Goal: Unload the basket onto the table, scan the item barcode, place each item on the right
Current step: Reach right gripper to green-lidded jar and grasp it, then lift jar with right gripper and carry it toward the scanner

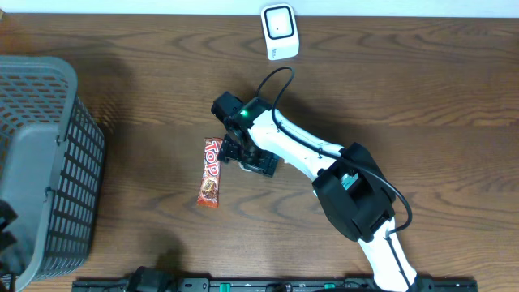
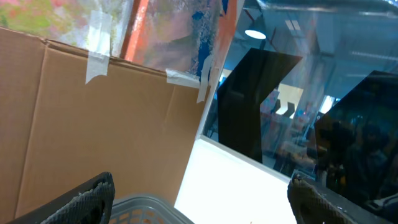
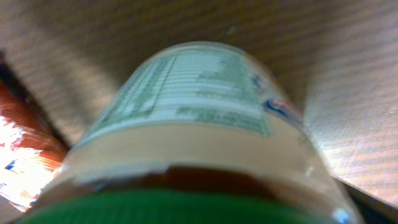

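Left fingers [image 2: 87, 200] spread wide with nothing between them, above the basket [image 2: 143, 210] rim at the left end of the worktop [image 1: 405, 97]. Right fingers [image 1: 237, 151] are mid-worktop. The bottle [image 3: 199, 118] (green cap, pale label, blurred) fills the right wrist view. The fingers are hidden there, so I can't tell if they grip it or just straddle it. Bar [image 1: 211, 171] lies flat just left of them. Scanner [image 1: 280, 31] is at the far edge, well apart.

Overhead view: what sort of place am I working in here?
Probably a mock shop checkout bench: a white barcode scanner at the far edge of the wooden table, a grey shopping basket on the left, and a wrapped candy bar lying mid-table.
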Motion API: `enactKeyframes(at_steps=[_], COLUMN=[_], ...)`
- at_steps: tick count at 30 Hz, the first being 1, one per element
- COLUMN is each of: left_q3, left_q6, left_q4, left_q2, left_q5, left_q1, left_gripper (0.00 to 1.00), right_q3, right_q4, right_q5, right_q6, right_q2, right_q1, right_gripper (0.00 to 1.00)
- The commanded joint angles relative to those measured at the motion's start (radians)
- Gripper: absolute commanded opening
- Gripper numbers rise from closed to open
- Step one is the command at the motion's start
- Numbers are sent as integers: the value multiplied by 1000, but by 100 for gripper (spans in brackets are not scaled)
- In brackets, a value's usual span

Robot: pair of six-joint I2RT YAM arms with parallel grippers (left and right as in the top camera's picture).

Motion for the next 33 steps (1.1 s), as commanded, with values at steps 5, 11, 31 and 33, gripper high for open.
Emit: enactKeyframes(at_steps=[5, 11, 31, 33], left_q3=[-5, -24, -105, -105], left_q6=[-8, -8, 0, 0], left_q4=[5, 16, 84, 84], left_q2=[-25, -25, -25, -25], left_q5=[2, 2, 2, 2], left_q1=[-2, -2, -2, -2], left_gripper=[90, 89, 89, 89], right_q3=[10, 10, 93, 93], right_q4=[1, 8, -16, -17], right_q5=[21, 23, 11, 34], right_q6=[15, -24, -78, -79], right_q2=[50, 50, 49, 50], right_q1=[-3, -31, -40, -40], right_gripper=[99, 99, 99, 99])
